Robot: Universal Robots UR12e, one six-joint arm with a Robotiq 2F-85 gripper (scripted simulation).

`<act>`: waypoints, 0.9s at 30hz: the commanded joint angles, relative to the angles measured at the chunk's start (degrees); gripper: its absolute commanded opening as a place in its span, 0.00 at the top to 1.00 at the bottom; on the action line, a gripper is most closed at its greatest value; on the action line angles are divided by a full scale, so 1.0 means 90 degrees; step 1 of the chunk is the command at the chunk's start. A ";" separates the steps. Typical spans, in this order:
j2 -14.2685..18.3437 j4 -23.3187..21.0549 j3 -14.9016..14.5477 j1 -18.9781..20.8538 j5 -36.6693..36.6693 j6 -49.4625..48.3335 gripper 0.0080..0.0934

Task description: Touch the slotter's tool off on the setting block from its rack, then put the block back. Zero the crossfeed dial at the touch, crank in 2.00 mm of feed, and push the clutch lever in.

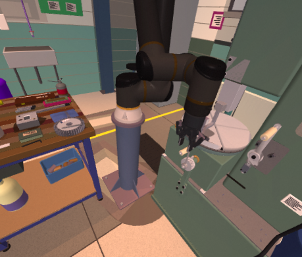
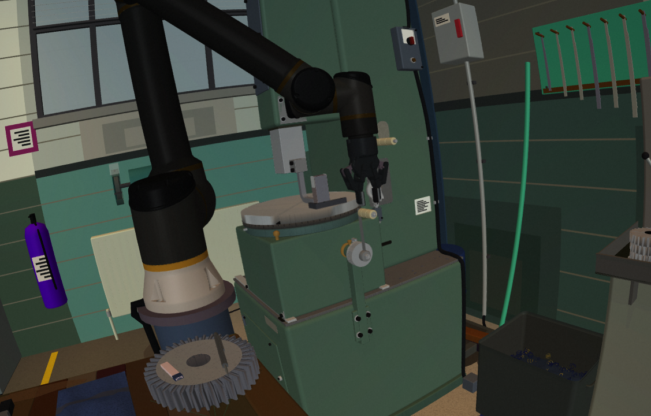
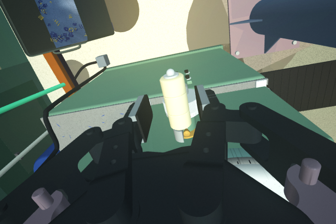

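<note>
The cream crank handle (image 3: 175, 102) of the crossfeed sticks out from the front of the slotter's saddle, and my gripper (image 3: 170, 113) hangs open just above it, holding nothing, with the handle (image 2: 367, 213) lying below and between the fingers (image 2: 365, 194). Under the handle sits the white crossfeed dial (image 1: 188, 163). On the round table (image 2: 299, 211) the grey setting block (image 2: 320, 187) stands by the bent tool (image 2: 303, 189). The clutch lever (image 1: 262, 144), with its cream grip, juts from the column's side.
The round table's rim (image 1: 224, 138) lies right beside my wrist, and the green column (image 2: 338, 62) rises behind it. My own pedestal (image 1: 128, 155) stands to the left, then a workbench (image 1: 29, 122) with a gear cutter. A dark chip bin (image 2: 534, 362) sits on the floor.
</note>
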 commanded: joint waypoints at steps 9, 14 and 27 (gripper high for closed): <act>-0.0069 0.0114 -0.0042 -0.0001 0.0000 0.0000 0.53; -0.0166 0.0267 -0.0103 0.0000 0.0000 0.0000 0.53; -0.1038 0.1940 -0.0913 0.0000 0.0000 0.0000 0.53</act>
